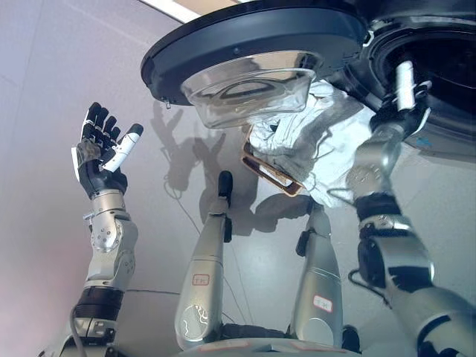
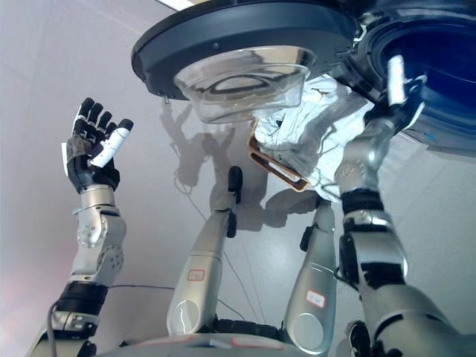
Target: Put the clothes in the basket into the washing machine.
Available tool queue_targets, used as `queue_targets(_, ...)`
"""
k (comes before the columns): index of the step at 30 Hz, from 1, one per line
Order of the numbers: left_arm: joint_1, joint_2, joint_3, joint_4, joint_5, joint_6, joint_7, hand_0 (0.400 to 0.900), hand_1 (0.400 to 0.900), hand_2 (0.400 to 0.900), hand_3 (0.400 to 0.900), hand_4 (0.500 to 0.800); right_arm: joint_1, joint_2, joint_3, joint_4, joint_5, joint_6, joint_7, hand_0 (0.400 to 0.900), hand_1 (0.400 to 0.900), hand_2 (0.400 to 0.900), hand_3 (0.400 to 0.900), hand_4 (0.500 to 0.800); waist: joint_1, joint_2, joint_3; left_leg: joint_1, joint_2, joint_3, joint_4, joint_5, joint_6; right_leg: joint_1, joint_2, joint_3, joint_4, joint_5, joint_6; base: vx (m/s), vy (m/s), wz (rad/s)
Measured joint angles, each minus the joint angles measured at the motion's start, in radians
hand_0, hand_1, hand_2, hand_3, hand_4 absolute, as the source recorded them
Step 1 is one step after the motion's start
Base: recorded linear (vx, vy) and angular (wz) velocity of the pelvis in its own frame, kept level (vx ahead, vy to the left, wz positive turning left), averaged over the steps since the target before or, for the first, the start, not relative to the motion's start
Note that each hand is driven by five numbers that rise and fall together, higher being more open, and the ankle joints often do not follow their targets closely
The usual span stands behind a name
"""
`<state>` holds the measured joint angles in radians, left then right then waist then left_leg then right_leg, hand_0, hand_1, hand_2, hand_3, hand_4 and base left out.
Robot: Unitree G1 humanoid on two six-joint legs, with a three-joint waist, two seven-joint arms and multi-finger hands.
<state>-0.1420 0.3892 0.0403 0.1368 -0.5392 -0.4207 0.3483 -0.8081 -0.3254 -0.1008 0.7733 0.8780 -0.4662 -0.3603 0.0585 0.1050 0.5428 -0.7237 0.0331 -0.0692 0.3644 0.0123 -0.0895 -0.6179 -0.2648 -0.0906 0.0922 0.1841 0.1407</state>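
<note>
Above, at twelve o'clock: washing machine door (image 1: 253, 44) swung open, glass bowl facing down. At two o'clock: drum opening (image 2: 439, 67), right hand (image 1: 401, 111) raised at its rim, fingers (image 1: 404, 82) reaching inward; released. Between door and opening: pale grey garment (image 1: 312, 141) heaped in the basket on the floor, just beside the right hand. At nine o'clock: left hand (image 1: 100, 149) lifted, fingers spread, released, well apart from the garment, over floor (image 1: 44, 74).
</note>
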Motion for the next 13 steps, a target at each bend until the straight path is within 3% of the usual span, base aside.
queue_targets(6,0.001,-0.014,0.04,0.001,0.033,0.0,0.021,0.9,0.9,0.9,0.9,0.8,0.126,0.01,0.046,-0.067,-0.287,0.086,-0.076,0.9,0.9,0.9,0.9,0.8,-0.02,-0.023,-0.002,0.002,0.002,0.001,0.023,-0.002,0.002,0.011,0.003,0.004,-0.001,0.002,0.004,0.0,-0.01,-0.01)
queue_targets(13,-0.012,-0.025,0.054,0.038,0.07,0.004,0.029,0.9,0.9,0.9,0.9,0.8,0.174,-0.066,0.118,-0.111,-0.714,0.219,-0.118,0.9,0.9,0.9,0.9,0.8,-0.019,-0.067,-0.011,0.085,0.002,-0.001,0.019,-0.013,0.004,0.098,0.002,-0.001,-0.007,0.001,0.008,0.04,-0.032,0.1)
